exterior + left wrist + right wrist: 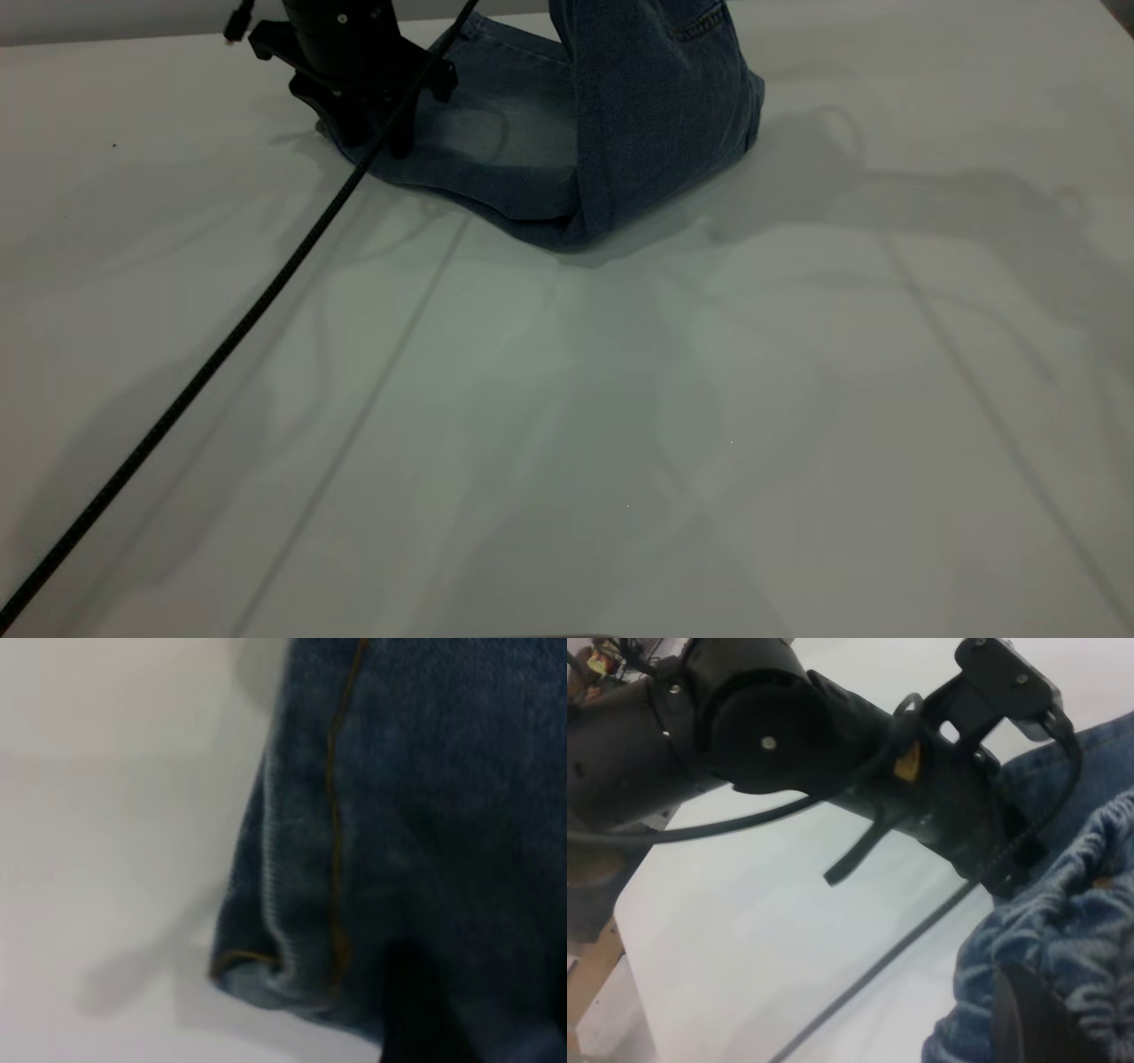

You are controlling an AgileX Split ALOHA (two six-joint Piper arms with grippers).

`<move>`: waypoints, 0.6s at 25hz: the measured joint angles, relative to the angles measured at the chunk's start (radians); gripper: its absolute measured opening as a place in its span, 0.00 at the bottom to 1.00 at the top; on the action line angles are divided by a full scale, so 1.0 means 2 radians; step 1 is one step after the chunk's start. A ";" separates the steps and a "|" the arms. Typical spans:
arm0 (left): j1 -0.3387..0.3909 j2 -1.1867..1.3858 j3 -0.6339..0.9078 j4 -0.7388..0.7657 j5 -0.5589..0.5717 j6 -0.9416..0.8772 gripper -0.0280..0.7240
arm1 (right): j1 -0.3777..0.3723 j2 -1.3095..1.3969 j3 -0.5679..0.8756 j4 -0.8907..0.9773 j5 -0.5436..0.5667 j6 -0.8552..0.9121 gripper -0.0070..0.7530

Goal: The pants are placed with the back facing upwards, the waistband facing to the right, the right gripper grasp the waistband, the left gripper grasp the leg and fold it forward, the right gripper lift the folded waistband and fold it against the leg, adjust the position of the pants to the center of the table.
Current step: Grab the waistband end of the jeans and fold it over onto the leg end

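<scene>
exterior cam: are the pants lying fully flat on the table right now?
No. Part of the pants rises up out of frame, while the rest lies on the table under the left gripper.

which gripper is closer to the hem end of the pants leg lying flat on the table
Left. The left gripper is pressed down on the pants at that flat leg's end. The right gripper is out of the exterior view; its wrist view shows the waistband gathered at its finger, at the pants' other end.
</scene>
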 joint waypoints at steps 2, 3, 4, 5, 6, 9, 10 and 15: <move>-0.002 0.005 -0.003 -0.017 -0.004 0.002 0.49 | 0.000 0.000 0.000 -0.001 -0.003 0.000 0.08; -0.004 0.005 -0.004 -0.025 -0.004 0.003 0.49 | 0.000 0.000 0.000 -0.003 -0.003 0.001 0.08; -0.008 0.006 -0.005 -0.032 -0.005 0.007 0.49 | 0.000 0.000 -0.002 -0.006 -0.004 0.002 0.08; -0.012 0.006 -0.006 -0.037 -0.006 0.007 0.49 | 0.000 0.000 -0.005 -0.009 -0.005 0.005 0.08; -0.017 0.008 -0.006 -0.041 -0.008 0.013 0.49 | -0.002 0.000 -0.008 -0.013 -0.007 0.008 0.08; -0.038 0.008 -0.006 -0.053 -0.014 0.024 0.49 | -0.006 0.000 -0.024 -0.025 -0.006 0.022 0.08; -0.045 0.009 -0.006 -0.056 -0.014 0.025 0.49 | -0.007 0.000 -0.029 -0.030 -0.006 0.027 0.08; -0.061 0.006 -0.006 -0.056 -0.010 0.026 0.49 | -0.008 0.000 -0.040 -0.042 -0.011 0.037 0.08</move>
